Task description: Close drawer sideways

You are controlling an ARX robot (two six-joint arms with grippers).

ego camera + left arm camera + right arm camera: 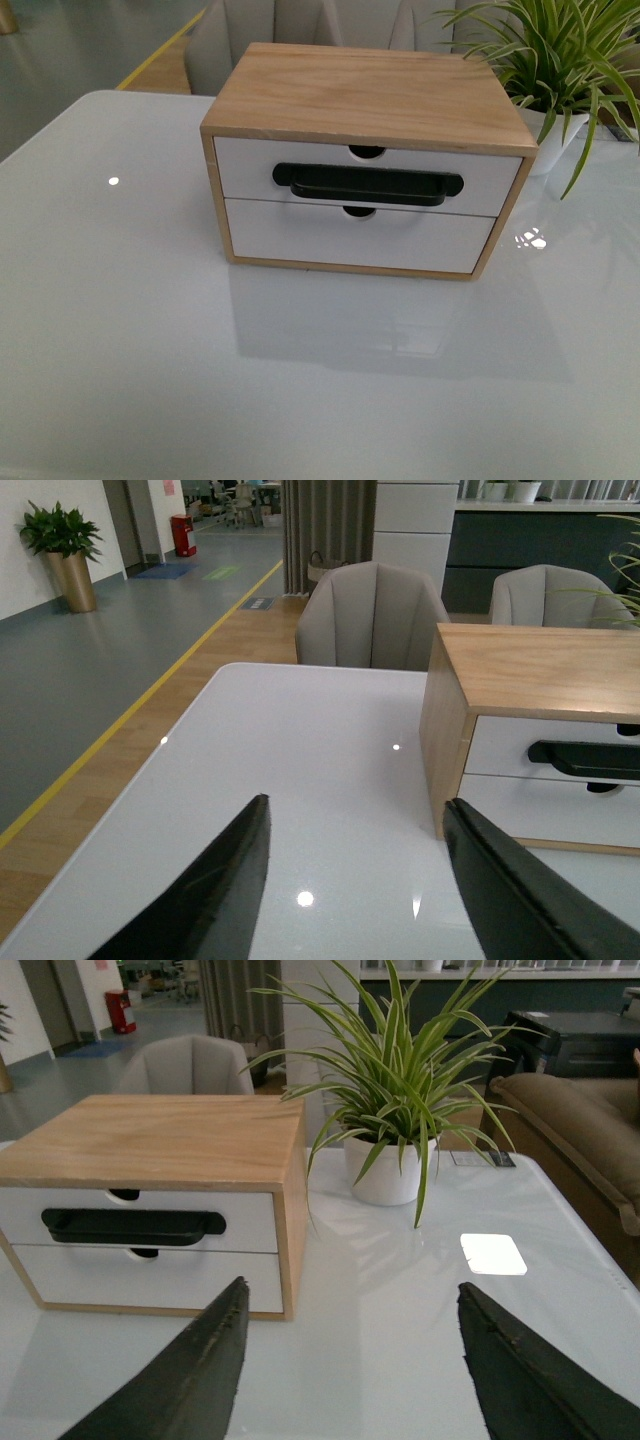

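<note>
The drawer (365, 170), the upper one in a light wood box (365, 95), has a white front, a long black bar handle (367, 184) and a notch in its top edge. Its front looks flush with the box frame. The left wrist view shows the drawer (555, 748) at the box's left end, with my left gripper (356, 802) open over bare table, apart from the box. Seen from the right wrist, the drawer (140, 1218) is near the box's right end, and my right gripper (351, 1285) is open, holding nothing. Neither arm shows in the front view.
A lower white drawer (355, 238) without a handle sits under it. A potted spider plant (560, 70) stands beside the box's right rear corner. Grey chairs (372, 615) stand behind the glossy white table (300, 380).
</note>
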